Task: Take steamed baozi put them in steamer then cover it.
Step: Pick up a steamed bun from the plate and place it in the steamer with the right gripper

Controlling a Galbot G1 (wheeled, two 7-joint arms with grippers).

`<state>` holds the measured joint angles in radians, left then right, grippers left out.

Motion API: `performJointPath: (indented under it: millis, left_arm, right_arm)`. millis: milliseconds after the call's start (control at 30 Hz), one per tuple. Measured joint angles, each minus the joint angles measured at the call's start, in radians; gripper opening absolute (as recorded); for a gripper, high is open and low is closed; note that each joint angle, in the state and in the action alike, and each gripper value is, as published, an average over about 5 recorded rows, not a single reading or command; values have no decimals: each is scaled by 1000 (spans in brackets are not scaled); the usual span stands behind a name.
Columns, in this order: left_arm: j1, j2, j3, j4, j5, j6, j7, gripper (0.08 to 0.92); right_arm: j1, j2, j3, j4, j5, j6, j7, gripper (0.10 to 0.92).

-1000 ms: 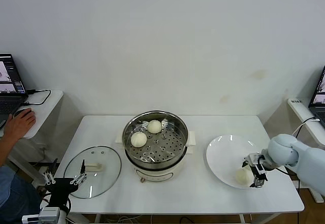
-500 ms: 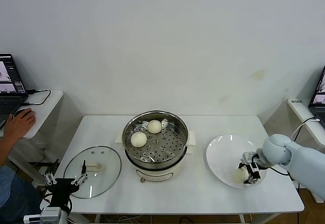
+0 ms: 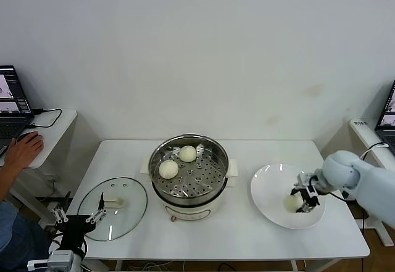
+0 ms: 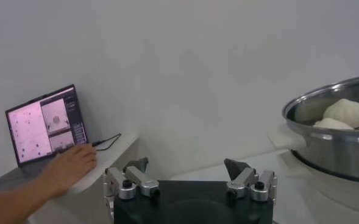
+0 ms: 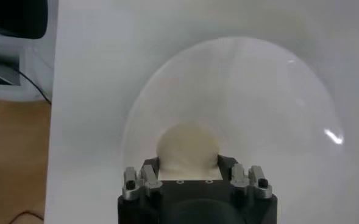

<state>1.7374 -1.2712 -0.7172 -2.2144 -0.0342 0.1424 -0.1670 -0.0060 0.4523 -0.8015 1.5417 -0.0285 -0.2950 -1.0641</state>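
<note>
right gripper (image 3: 300, 199): down over the white plate (image 3: 271, 189) at the table's right end, jaws drawn in against the two sides of one baozi (image 3: 292, 202); right wrist view shows the bun (image 5: 187, 149) wedged between the fingers (image 5: 144, 173), lifted just above the plate (image 5: 277, 109).
left gripper (image 3: 79, 219): parked well up at the front-left corner of the table, just in front of the lid, jaws spread wide, nothing in them; same in left wrist view (image 4: 188, 176).
steamer (image 3: 189, 205): shiny steel pot on white base, middle of the table, uncovered, perforated tray visible inside.
baozi in steamer: two, on the left and back part of the tray, one at front-left (image 3: 168, 169), one behind it (image 3: 187, 153), near each other; both also seen over the pot rim (image 4: 325, 100) in left wrist view.
cover (image 3: 126, 213): clear glass lid lying flat on the table left of the steamer, cream handle (image 3: 113, 203) up, apart from the pot.
table (image 3: 234, 235): white, holds lid, steamer, plate in a row left to right.
side desk (image 3: 58, 124): far left, laptop (image 3: 12, 99) open on it, a person's hand (image 3: 23, 150) resting beside the laptop; also in left wrist view, laptop (image 4: 45, 122) and hand (image 4: 72, 165).
right edge: second laptop (image 3: 389, 115), partly cut off.
</note>
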Motion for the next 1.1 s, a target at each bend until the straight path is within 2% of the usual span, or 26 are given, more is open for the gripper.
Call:
performJointPath:
  millis: [367,733,1100]
  left_arm:
    - [2,10,-14,-13,-12,0,-1,823]
    - [-2,-3,-38,-19,-13,-2,-5,823]
    - [5,-21,-63,-29,-12,-5,-8,823]
  right_arm:
    - [359,81,-149,7,145,-12,-12,602]
    - [578,333,-275,-11,253,6,14,602]
    - [574,586,-373,-61,232,127,18,609]
